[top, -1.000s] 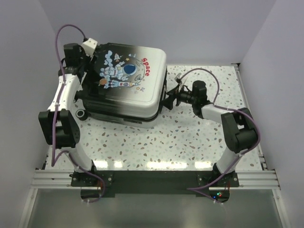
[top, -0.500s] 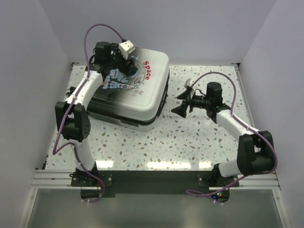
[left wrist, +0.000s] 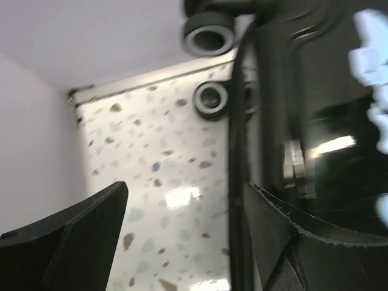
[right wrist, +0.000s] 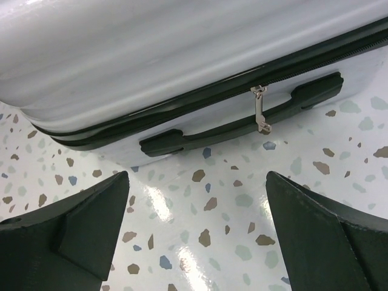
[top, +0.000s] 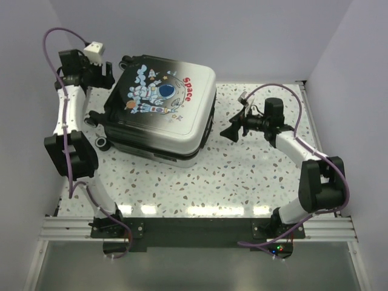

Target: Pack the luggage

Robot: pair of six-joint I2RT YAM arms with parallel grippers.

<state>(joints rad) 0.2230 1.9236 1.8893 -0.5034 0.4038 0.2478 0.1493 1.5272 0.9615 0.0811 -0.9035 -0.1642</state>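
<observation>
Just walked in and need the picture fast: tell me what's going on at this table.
Two robot arms are working around the luggage, which lies flat and closed on the table. The left gripper is open beside its wheeled far-left corner, holding nothing. The right gripper is open too, facing the side handle and zipper pull without touching them.

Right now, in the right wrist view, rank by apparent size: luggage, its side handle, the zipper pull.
1. luggage, fills the upper frame and is cropped at the edges
2. side handle
3. zipper pull, hanging across the handle
</observation>
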